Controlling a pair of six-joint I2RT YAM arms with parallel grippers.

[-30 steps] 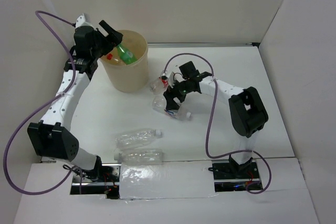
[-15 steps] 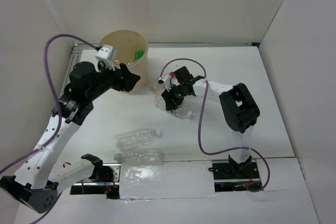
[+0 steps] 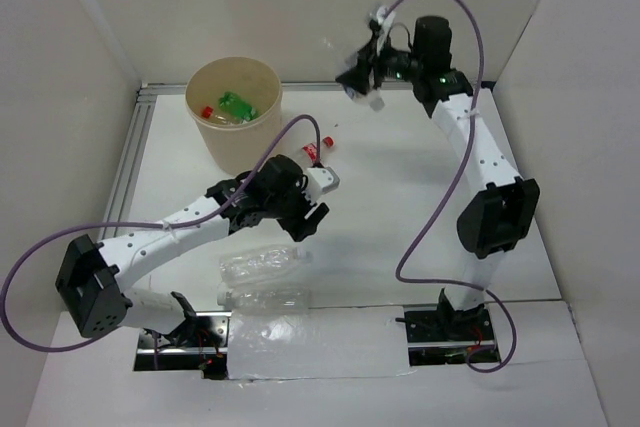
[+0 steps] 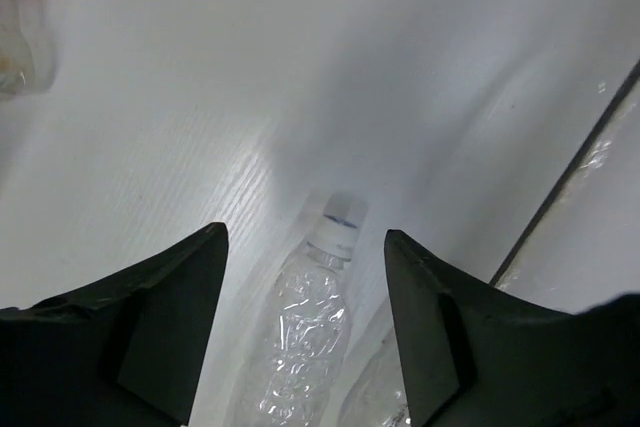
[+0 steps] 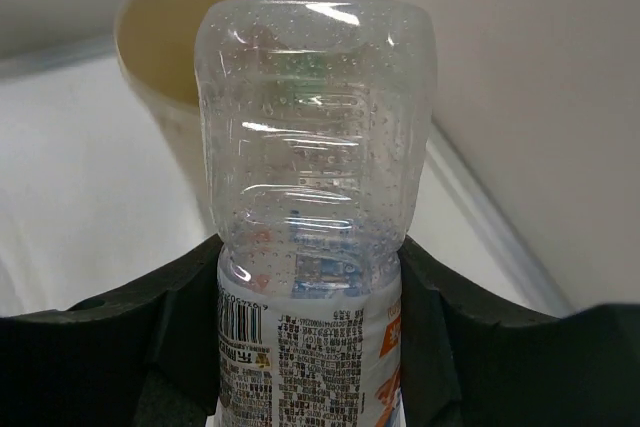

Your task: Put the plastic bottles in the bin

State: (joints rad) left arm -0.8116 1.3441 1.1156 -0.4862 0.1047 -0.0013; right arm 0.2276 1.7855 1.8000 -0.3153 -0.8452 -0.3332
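Note:
The beige bin [image 3: 262, 137] stands at the back left with a green bottle [image 3: 238, 106] and a red-capped one inside. My right gripper [image 3: 362, 82] is raised near the back wall, shut on a clear labelled bottle [image 5: 315, 147] that is held upside down between its fingers [image 5: 190, 317]; the bin [image 5: 165, 17] shows behind it. My left gripper [image 3: 300, 219] hovers open over a clear white-capped bottle [image 4: 315, 317] lying on the table [image 3: 262, 263]. A second clear bottle [image 3: 265, 297] lies beside it. A red-labelled bottle [image 3: 312, 154] lies near the bin.
White walls close in the table on the left, back and right. A metal rail [image 3: 128, 172] runs along the left edge. The arm bases [image 3: 445, 332] and a sheet of clear plastic [image 3: 300, 347] sit at the front edge.
My left arm swung from the bin down over the clear bottles at the front. My right gripper closed on a bottle at mid table and lifted it up towards the back wall.

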